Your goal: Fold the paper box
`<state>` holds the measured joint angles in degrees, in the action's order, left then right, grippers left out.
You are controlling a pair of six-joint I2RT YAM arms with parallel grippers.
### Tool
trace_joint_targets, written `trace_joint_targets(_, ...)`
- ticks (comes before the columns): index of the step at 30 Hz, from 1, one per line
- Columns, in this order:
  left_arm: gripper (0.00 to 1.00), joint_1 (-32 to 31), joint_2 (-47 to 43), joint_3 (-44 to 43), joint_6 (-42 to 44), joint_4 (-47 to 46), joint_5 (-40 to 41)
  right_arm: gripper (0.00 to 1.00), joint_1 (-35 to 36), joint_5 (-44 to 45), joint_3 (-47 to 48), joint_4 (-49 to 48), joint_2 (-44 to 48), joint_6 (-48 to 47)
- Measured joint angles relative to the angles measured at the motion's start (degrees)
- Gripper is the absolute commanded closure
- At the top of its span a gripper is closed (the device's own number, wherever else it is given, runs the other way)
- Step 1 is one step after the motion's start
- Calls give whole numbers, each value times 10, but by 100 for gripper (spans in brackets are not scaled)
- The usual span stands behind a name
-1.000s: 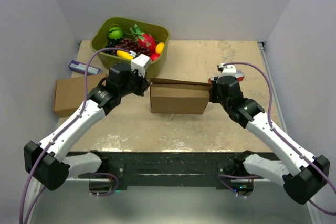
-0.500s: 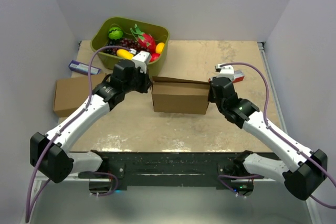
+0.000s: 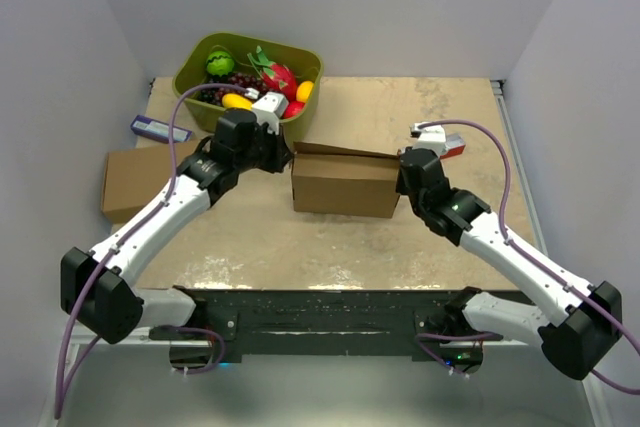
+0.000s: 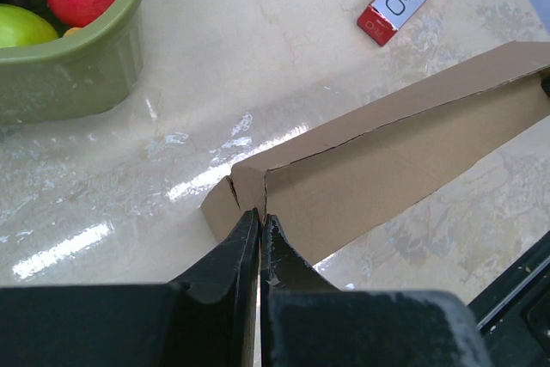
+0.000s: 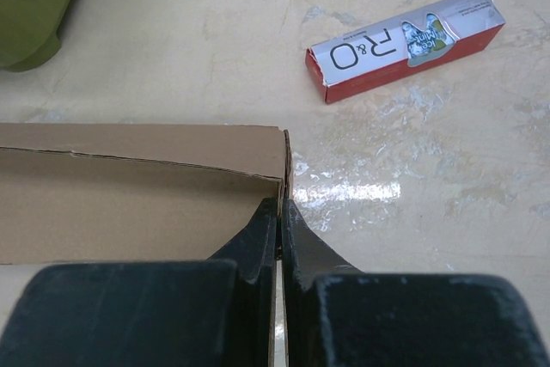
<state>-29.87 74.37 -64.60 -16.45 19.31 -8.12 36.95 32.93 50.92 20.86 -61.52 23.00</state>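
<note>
The paper box is plain brown cardboard and stands in the middle of the table with its long walls raised. My left gripper is at its left end. The left wrist view shows those jaws shut on the cardboard at the box's end corner, beside a crease. My right gripper is at the right end. In the right wrist view, it is pinched shut on the end wall of the box, one finger inside and one outside.
A green tub of fruit stands at the back left, close behind my left wrist. Another brown cardboard box lies at the left edge, with a small blue packet behind it. A red and white packet lies just beyond the box's right end.
The left gripper has shifted slightly to the right. The left arm has stretched further across. Both grips stay shut.
</note>
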Motion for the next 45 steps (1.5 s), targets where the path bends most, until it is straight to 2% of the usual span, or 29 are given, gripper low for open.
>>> trace_joint_targets(21,100,35,8,0,-46,-30,-97,100,8,41,-2,-8,-11,-1)
trace_joint_targets(32,100,42,9,35,-69,-90,-105,100,15,51,-2,-11,-15,-1)
trace_joint_targets(42,100,42,-2,68,-55,-111,-87,100,19,51,-2,-11,-15,-1)
trace_joint_targets(43,98,40,-5,71,-52,-112,-84,100,19,51,-2,-11,-15,-1)
trace_joint_targets(44,89,39,-8,73,-50,-112,-80,100,19,51,-2,-11,-15,-1)
trace_joint_targets(45,87,38,-11,74,-48,-111,-77,100,20,51,-2,-11,-15,-1)
